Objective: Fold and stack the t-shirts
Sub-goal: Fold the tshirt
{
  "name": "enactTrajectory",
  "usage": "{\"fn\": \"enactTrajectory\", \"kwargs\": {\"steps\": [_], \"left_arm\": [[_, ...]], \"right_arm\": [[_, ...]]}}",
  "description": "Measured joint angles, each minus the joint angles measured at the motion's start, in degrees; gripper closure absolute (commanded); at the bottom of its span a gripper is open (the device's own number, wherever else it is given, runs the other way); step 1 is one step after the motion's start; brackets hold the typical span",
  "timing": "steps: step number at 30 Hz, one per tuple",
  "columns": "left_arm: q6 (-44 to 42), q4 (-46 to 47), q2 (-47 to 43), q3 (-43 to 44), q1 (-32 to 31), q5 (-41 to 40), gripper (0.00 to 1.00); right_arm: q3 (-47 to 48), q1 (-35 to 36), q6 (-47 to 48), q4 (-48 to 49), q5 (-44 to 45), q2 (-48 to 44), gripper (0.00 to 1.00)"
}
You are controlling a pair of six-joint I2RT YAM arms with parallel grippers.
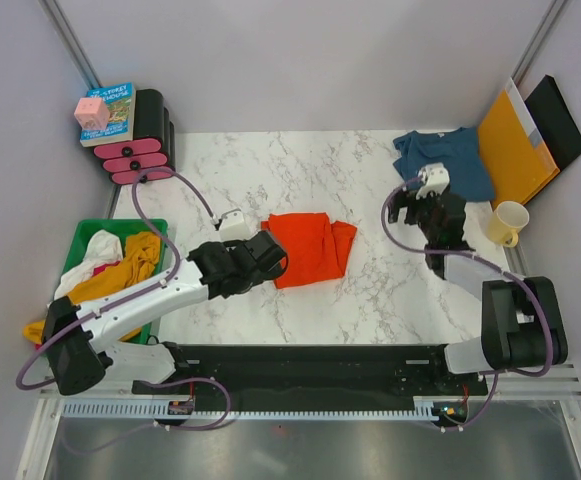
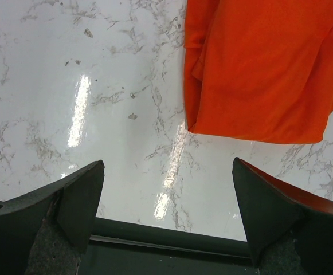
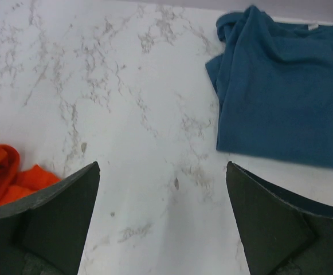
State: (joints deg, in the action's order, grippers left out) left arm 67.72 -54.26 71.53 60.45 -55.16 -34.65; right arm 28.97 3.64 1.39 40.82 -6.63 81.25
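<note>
The orange-red t-shirt [image 1: 310,248] lies loosely folded in the middle of the marble table and also shows in the left wrist view [image 2: 263,74]. The teal-blue t-shirt [image 1: 445,160] lies loosely folded at the back right and also shows in the right wrist view [image 3: 281,97]. My left gripper [image 1: 276,262] is open and empty just left of the orange shirt's near-left edge; in its own view [image 2: 169,172] bare marble shows between the jaws. My right gripper [image 1: 402,208] is open and empty in front of and left of the teal shirt, over bare marble [image 3: 163,172].
A green bin [image 1: 80,240] with mustard-yellow and white garments stands at the left edge. A yellow mug [image 1: 510,222], an orange-yellow envelope [image 1: 510,145] and a black panel [image 1: 560,120] are at the right. A black-and-pink rack [image 1: 140,140] with a book is at the back left.
</note>
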Motion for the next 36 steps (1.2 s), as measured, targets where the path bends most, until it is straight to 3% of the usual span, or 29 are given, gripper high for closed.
{"fn": "enactTrajectory", "kwargs": {"steps": [4, 7, 8, 13, 19, 20, 21, 26, 30, 31, 34, 36], "left_arm": [[1.6, 0.0, 2.5, 0.0, 0.0, 0.3, 0.00], [2.1, 0.8, 5.2, 0.0, 0.0, 0.8, 0.16], [2.1, 1.3, 5.8, 0.0, 0.0, 1.0, 0.22], [-0.8, 4.5, 11.8, 2.7, 0.0, 3.3, 0.22], [-8.4, 10.3, 18.8, 6.5, 0.1, 5.5, 0.19], [-9.6, 11.4, 19.1, 6.5, 0.3, 6.1, 0.19], [-11.0, 12.6, 19.2, 6.5, 0.9, 7.1, 0.19], [-15.7, 21.3, 19.2, 4.2, 7.0, 12.9, 0.21], [-19.3, 25.2, 20.5, 3.3, 10.7, 16.0, 0.40], [-20.4, 26.2, 21.5, 3.6, 11.0, 17.0, 0.49], [-23.2, 28.3, 26.8, 6.4, 11.2, 20.0, 0.63], [-24.3, 30.0, 30.2, 7.7, 11.2, 21.8, 0.65]], "right_arm": [[18.1, 0.0, -0.6, -21.3, -4.0, 0.6, 0.02], [25.8, 0.8, 0.0, -32.9, -9.6, 0.2, 0.02], [26.2, 1.2, 0.2, -35.0, -10.9, -0.2, 0.02], [24.2, 8.0, 2.4, -48.2, -12.5, -0.8, 0.02], [14.6, 22.1, 7.9, -54.7, -3.8, -8.9, 0.02], [14.1, 22.7, 8.3, -55.4, -2.2, -10.5, 0.08], [14.1, 22.6, 8.2, -55.5, -0.8, -11.6, 0.26], [18.3, 12.9, 5.0, -56.8, -6.6, -10.1, 0.33], [20.6, 11.6, 3.8, -58.0, -12.1, -5.4, 0.75], [20.6, 11.8, 4.0, -58.3, -12.6, -4.8, 0.75], [21.0, 12.3, 2.9, -58.8, -13.1, -2.9, 0.73], [22.1, 12.3, 2.4, -59.1, -13.0, -1.3, 0.71]]}}
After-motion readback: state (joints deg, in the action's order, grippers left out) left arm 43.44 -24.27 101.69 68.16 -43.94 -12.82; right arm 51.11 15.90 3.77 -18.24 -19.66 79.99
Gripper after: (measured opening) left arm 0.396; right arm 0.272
